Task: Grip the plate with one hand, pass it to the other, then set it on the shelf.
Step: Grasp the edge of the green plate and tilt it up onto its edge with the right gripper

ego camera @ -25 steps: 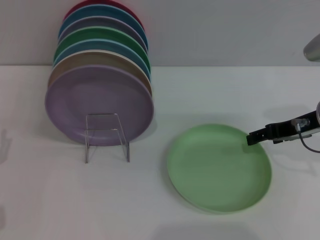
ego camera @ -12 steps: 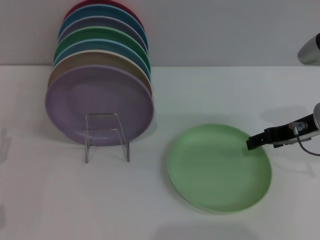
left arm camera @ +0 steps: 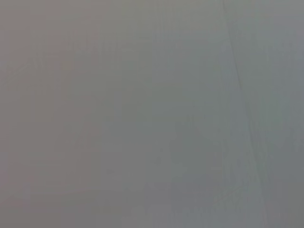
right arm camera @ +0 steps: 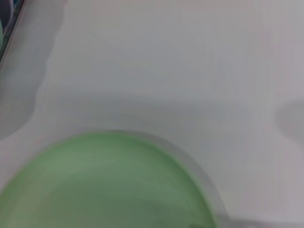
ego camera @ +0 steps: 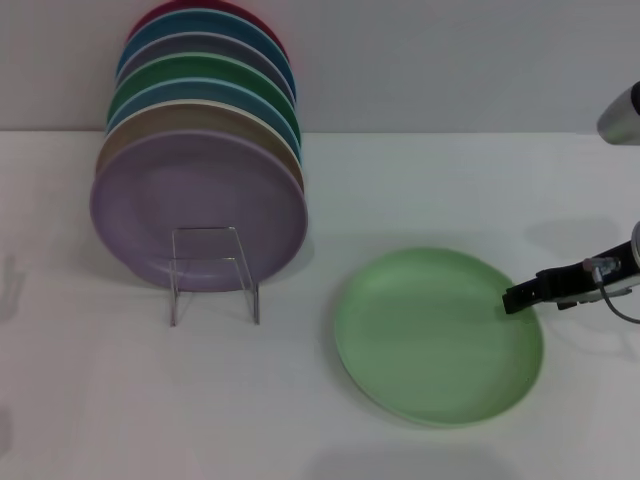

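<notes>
The pale mint-green plate (ego camera: pixel 438 335) lies flat on the white table, right of centre. My right gripper (ego camera: pixel 516 297) reaches in from the right, and its black tip is at the plate's right rim. The plate also fills the lower part of the right wrist view (right arm camera: pixel 104 185). The silvery wire shelf (ego camera: pixel 213 270) stands at the left, with its rectangular loop in front. My left gripper is out of view, and the left wrist view shows only a plain grey surface.
Several coloured plates stand on edge in the shelf, with a lavender plate (ego camera: pixel 198 208) at the front and a darker green one (ego camera: pixel 215 72) behind. The white table (ego camera: pixel 120 400) extends to a grey back wall (ego camera: pixel 450 60).
My right gripper's tip has drawn back to the right and slightly down, along the plate's right rim. The plate has not moved.
</notes>
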`<control>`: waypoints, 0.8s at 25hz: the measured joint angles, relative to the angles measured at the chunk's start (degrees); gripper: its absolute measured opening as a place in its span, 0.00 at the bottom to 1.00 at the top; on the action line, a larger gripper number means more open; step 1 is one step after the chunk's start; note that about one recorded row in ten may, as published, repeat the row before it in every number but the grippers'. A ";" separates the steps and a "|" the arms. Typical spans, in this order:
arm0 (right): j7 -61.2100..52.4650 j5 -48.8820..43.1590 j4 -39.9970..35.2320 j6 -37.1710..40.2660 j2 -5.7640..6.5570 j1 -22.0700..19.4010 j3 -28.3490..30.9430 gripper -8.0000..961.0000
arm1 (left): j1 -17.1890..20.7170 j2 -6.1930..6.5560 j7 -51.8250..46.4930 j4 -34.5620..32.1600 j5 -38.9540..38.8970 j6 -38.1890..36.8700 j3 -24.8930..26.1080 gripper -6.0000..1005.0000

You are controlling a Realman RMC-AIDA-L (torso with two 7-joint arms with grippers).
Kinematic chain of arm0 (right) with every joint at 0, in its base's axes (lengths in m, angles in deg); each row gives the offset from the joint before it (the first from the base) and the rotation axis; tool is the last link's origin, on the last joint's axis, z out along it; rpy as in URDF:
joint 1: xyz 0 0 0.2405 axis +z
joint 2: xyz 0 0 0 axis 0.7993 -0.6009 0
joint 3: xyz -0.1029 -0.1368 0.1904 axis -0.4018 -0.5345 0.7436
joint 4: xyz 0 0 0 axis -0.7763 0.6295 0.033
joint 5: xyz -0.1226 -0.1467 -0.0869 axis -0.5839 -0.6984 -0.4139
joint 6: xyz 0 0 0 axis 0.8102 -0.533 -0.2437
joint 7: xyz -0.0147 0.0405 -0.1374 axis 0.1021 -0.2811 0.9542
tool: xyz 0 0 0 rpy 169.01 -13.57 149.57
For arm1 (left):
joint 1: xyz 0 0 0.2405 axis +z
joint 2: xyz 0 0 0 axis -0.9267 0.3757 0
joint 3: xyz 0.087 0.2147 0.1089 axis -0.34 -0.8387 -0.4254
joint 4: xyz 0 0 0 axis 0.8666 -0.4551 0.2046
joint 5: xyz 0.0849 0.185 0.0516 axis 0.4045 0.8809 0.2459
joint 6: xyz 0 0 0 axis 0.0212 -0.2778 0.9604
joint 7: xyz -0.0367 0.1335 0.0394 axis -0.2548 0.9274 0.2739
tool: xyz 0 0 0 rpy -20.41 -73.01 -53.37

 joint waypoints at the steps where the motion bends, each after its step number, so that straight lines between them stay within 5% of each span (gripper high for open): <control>1: 0.00 0.00 -0.30 0.02 0.00 0.00 0.00 0.79 | -0.01 0.00 0.00 0.00 0.00 -0.02 0.00 0.86; 20: 0.07 0.00 -2.46 0.44 0.00 0.40 -1.39 0.78 | -0.02 0.00 0.00 0.03 0.34 -0.09 -0.17 0.86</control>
